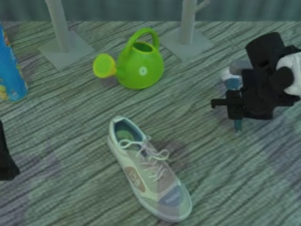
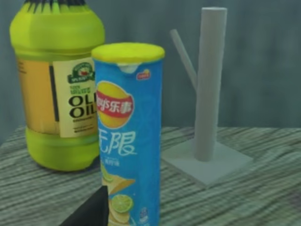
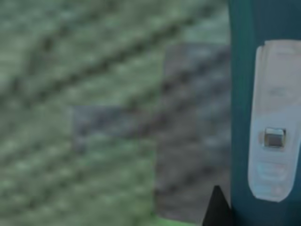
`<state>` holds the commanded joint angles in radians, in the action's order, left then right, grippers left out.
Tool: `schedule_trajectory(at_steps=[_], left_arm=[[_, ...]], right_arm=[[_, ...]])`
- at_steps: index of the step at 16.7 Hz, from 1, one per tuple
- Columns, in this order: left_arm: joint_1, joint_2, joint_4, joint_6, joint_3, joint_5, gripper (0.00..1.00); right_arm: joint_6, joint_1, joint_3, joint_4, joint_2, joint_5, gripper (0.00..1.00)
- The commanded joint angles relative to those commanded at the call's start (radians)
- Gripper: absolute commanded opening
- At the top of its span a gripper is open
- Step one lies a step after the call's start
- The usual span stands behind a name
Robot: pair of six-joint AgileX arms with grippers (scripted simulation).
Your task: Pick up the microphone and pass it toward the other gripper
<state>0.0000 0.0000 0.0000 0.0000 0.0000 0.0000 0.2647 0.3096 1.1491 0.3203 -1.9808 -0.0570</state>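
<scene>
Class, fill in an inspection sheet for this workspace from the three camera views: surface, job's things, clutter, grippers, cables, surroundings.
Surface: striped grey-green table, with soft shadow patches.
Job's things: microphone at the table's right side, mostly covered by the right arm; its teal handle with a white strip fills the right side of the right wrist view.
Clutter: green watering can; shoe; blue canister; yellow oil bottle; two grey stands.
Grippers: right gripper over the microphone, whether it grips cannot be told; left gripper parked at the left edge.
Cables: nothing seen.
Surroundings: plain grey backdrop.
</scene>
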Motion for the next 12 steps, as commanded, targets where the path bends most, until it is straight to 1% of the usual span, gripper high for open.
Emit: schedule_trajectory(at_steps=[3,9,12], left_arm=[[0.000,0.000,0.000,0.000,0.000,0.000,1.00],[0.000,0.000,0.000,0.000,0.000,0.000,1.00],[0.000,0.000,0.000,0.000,0.000,0.000,1.00]], right_arm=[[-0.047,-0.003,-0.063,-0.246,0.048,-0.087,0.00],[-0.156,-0.011,-0.221,-0.812,0.181,-0.278,0.00],[-0.204,-0.015,-0.287,-1.026,0.251,-0.357,0.00]])
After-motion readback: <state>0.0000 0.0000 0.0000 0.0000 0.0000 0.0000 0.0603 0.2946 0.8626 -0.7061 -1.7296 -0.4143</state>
